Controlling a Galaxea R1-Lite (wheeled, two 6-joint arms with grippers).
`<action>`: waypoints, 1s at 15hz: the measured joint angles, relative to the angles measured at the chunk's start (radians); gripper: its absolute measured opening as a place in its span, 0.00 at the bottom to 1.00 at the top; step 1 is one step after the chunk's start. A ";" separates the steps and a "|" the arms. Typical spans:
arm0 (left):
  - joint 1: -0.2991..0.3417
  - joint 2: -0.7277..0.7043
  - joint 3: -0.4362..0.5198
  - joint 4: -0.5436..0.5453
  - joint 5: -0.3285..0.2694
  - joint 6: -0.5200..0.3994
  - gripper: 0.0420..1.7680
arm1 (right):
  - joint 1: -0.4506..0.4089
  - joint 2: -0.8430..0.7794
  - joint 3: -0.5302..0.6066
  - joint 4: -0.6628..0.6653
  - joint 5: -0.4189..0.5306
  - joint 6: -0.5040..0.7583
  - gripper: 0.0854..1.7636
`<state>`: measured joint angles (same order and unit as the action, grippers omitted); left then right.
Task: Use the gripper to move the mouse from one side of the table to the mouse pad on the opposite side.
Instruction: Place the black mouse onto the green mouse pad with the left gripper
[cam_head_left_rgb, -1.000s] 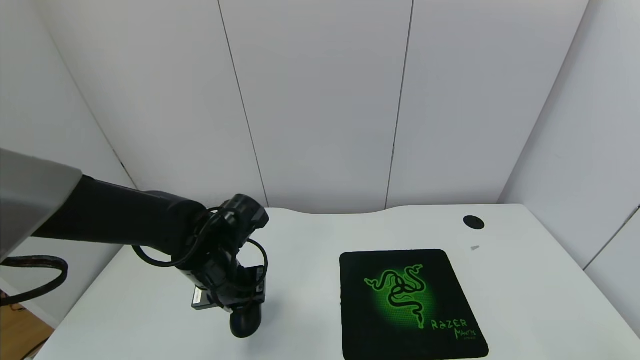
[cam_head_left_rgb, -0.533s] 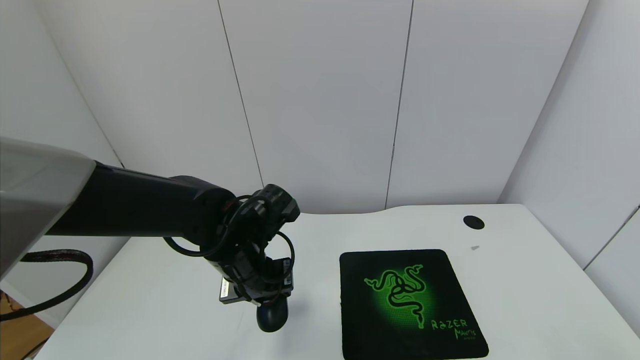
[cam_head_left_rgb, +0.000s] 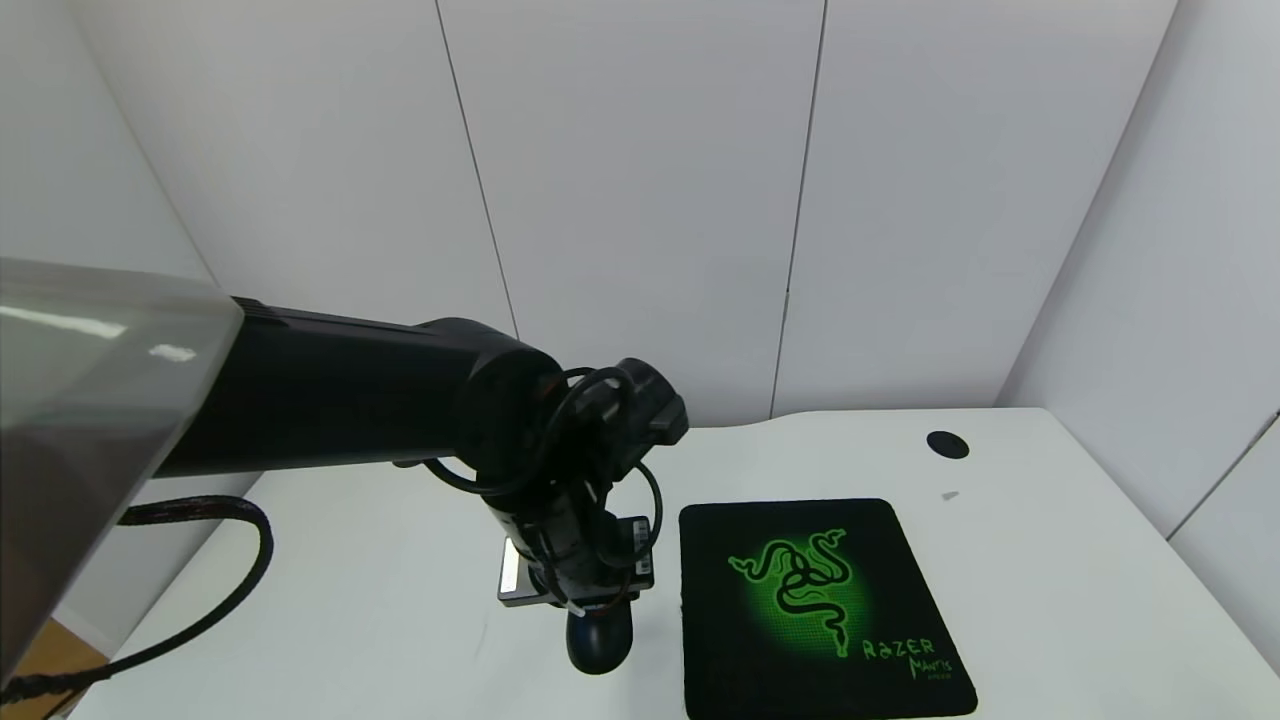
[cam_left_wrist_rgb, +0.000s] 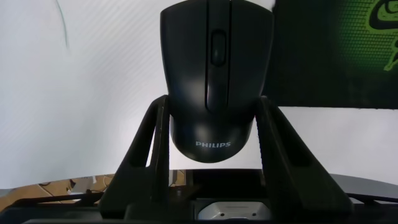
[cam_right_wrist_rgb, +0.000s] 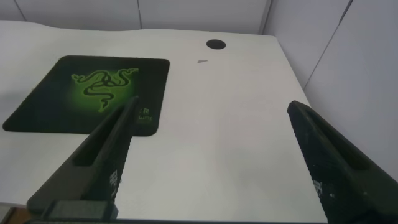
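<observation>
My left gripper (cam_head_left_rgb: 592, 612) is shut on the glossy black mouse (cam_head_left_rgb: 600, 642), its fingers (cam_left_wrist_rgb: 151, 127) pressed against the mouse's rear sides. In the left wrist view the mouse (cam_left_wrist_rgb: 214, 68) shows white PHILIPS lettering and points away from the wrist. It hangs low over the white table (cam_head_left_rgb: 1050, 590), just left of the black mouse pad (cam_head_left_rgb: 800, 520) with its green snake logo. The pad's corner also shows in the left wrist view (cam_left_wrist_rgb: 323, 68). My right gripper (cam_right_wrist_rgb: 211, 112) is open and empty, off to the pad's right, and is out of the head view.
A round black grommet (cam_head_left_rgb: 947, 444) sits at the table's back right, with a small grey scrap (cam_head_left_rgb: 950, 495) in front of it. White wall panels close in the back and right. A black cable (cam_head_left_rgb: 230, 520) loops from my left arm, over the table's left side.
My left gripper has carried the mouse steadily to the right, from the left part of the table to just beside the pad's left edge. The pad has not moved.
</observation>
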<state>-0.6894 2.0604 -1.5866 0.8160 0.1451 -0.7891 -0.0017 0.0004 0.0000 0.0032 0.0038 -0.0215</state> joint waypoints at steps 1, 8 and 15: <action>-0.021 0.017 -0.037 0.025 0.009 -0.019 0.48 | 0.000 0.000 0.000 0.000 0.000 0.000 0.97; -0.126 0.136 -0.245 0.080 0.023 -0.143 0.48 | 0.000 0.000 0.000 0.000 0.000 0.000 0.97; -0.226 0.264 -0.407 0.121 0.079 -0.235 0.48 | 0.000 0.000 0.000 0.000 0.000 0.000 0.97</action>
<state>-0.9155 2.3249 -1.9932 0.9372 0.2245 -1.0240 -0.0017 0.0004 0.0000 0.0032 0.0043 -0.0215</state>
